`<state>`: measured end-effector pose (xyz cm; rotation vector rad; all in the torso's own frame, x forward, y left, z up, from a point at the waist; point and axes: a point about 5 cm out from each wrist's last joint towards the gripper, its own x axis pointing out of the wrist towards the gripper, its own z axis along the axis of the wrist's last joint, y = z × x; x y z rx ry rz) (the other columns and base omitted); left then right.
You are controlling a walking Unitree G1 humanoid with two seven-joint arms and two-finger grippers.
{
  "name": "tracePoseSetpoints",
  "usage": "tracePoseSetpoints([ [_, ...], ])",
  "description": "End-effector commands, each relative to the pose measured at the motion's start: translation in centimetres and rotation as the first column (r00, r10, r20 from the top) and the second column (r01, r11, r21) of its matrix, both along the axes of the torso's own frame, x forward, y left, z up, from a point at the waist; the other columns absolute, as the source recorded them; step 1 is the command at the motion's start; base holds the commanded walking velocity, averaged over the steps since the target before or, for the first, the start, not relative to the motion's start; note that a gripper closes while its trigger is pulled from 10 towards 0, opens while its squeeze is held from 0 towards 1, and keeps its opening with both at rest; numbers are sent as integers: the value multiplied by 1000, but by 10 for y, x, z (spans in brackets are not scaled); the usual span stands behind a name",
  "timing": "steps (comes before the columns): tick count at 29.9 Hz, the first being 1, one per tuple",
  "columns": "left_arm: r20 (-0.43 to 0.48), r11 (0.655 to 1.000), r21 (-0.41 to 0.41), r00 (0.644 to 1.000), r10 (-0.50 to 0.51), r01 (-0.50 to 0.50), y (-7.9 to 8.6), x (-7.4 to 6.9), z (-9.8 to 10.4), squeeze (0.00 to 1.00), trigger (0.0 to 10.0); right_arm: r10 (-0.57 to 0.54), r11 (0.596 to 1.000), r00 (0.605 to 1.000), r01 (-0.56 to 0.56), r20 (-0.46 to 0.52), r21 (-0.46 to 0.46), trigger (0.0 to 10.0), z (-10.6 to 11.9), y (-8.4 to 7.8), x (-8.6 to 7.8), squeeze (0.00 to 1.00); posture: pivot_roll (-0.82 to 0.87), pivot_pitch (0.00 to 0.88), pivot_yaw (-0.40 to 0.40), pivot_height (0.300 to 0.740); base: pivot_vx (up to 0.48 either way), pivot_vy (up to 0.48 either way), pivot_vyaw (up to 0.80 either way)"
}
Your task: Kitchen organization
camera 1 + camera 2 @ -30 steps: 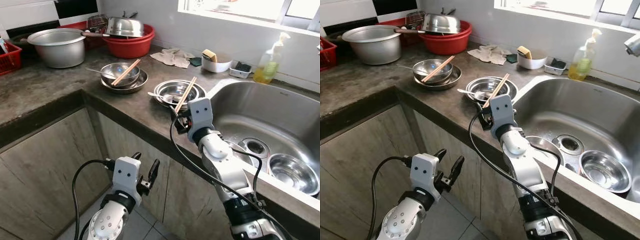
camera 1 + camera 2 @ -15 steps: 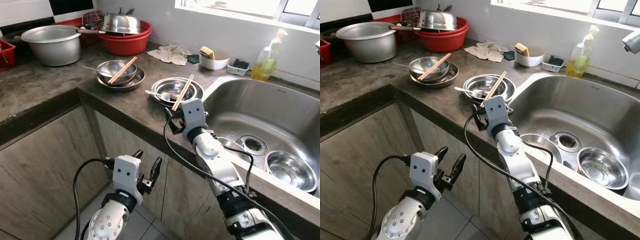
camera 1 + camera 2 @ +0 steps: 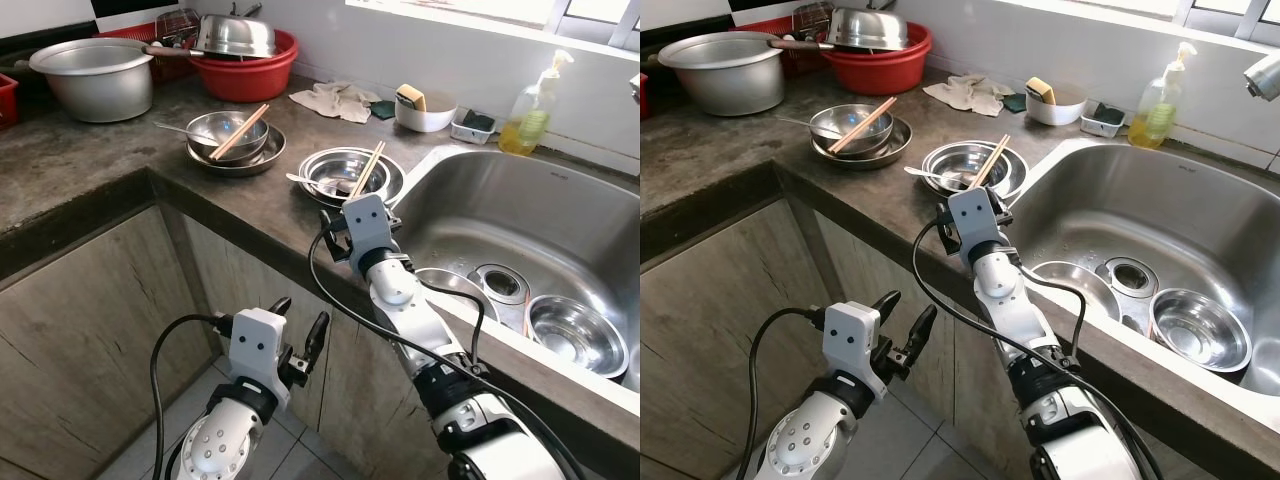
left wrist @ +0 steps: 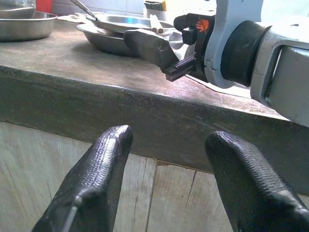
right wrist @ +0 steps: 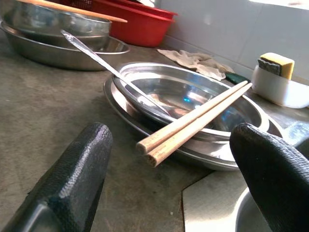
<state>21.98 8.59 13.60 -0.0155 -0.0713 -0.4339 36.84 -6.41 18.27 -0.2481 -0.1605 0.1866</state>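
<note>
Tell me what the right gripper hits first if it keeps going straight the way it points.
Most likely the near ends of the chopsticks lying across the steel bowl on the counter. The open right gripper frames them dead ahead; depth is hard to judge.

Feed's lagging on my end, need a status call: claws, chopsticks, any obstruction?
Right claw open at the counter edge, lined up on chopsticks lying across the steel bowl. Left claw open, low by the cabinet. Spoon in the same bowl; approach unobstructed.
</note>
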Motion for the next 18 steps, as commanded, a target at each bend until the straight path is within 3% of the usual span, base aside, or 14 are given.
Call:
tracePoseSetpoints([
  [1, 8, 1000, -8, 1000, -1, 1, -2, -2, 4, 0, 10000, -15, 1000, 999, 15, 28, 8, 10000, 7, 4, 3, 0, 105, 115, -85, 740, 0, 0, 0],
  [18, 14, 1000, -3, 1000, -4, 4, -3, -2, 4, 0, 10000, -54, 997, 998, 53, 18, 63, 10000, 11, 11, 11, 0, 108, 106, -83, 740, 0, 0, 0],
])
